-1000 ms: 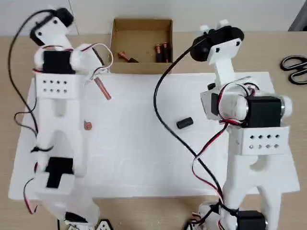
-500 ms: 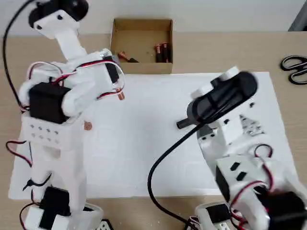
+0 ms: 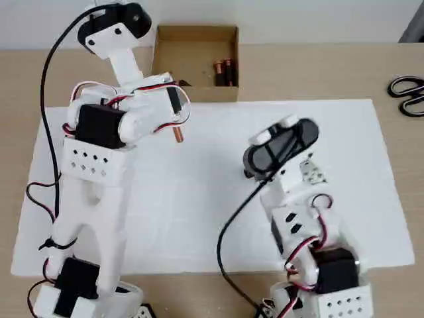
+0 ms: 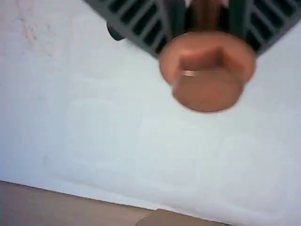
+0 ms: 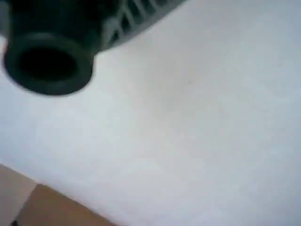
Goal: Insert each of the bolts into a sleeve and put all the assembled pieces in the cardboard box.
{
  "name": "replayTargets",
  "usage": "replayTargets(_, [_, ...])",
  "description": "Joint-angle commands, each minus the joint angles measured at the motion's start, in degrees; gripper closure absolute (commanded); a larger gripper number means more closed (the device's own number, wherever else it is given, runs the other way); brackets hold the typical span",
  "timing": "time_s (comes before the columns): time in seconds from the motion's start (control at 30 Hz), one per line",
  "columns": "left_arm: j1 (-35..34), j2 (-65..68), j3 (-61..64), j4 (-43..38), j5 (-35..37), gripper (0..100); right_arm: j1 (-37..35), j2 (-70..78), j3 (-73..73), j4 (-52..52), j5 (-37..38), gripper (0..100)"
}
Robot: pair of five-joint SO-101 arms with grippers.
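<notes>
A copper-coloured bolt (image 4: 207, 70) is held in the left gripper (image 4: 207, 13), whose dark ribbed fingers (image 4: 136, 19) are clamped on its shank. The head is round and flanged, with a smooth metallic sheen and a raised block at its centre. In the high view the bolt is seen in the upper left of the frame, held above the white sheet (image 3: 199, 205), just below the cardboard box (image 3: 159, 59).

A black sleeve (image 5: 47, 63) is held in the right gripper (image 5: 63, 26), which is closed on its body. The sleeve is a short matt cylinder with a thick wall and a round open bore at the visible end. In the high view it is placed just right of centre, under the right arm's black wrist camera (image 3: 278, 147) and close over the sheet. Bolt and sleeve are well apart.

The box is an open, shallow tray of brown card, at the top centre of the frame beyond the sheet's far edge. Assembled pieces (image 3: 222, 69), dark with copper ends, are seen lying side by side against its right wall.

The sheet is flat, matt and rectangular, and is laid on a light wooden table (image 3: 331, 66). Black-handled scissors (image 3: 407, 87) lie at the upper right edge, off the sheet.
</notes>
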Motion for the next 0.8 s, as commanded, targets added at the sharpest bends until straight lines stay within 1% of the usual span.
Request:
replayTargets(0.0, [2.2,-2.5,0.8,-1.8,-0.4,100,-2.2,-8.7,7.7,-4.3,-8.2,99.4])
replayTargets(0.07, [4.9,-2.6,2.2,-1.8,-0.7,100,-2.7,-14.0,12.1,-7.3,-13.2,99.4])
replayTargets(0.13, [8.6,-2.5,4.0,-2.4,-2.5,100,-2.7,-18.4,16.7,-10.7,-16.4,99.5])
replayTargets(0.2, [11.3,-2.9,5.7,-5.7,-5.2,100,-2.7,-21.3,20.5,-11.7,-18.0,99.5])
replayTargets(0.3, [12.6,-3.1,6.0,-12.8,-5.7,100,-2.9,-22.4,23.8,-11.7,-20.4,99.5])
replayTargets(0.37, [13.5,-3.7,6.1,-16.3,-5.7,100,-4.5,-22.3,25.1,-11.7,-21.2,99.5])
replayTargets(0.43, [14.8,-5.3,6.4,-17.6,-5.8,100,-7.0,-22.3,25.8,-11.7,-21.3,99.5])
replayTargets(0.57, [16.1,-10.3,6.4,-17.8,-6.1,100,-8.7,-22.3,26.1,-11.7,-21.3,99.5])
replayTargets(0.77, [15.6,-25.5,7.4,-17.1,-6.2,100,-8.7,-22.3,26.3,-11.6,-21.3,99.5])
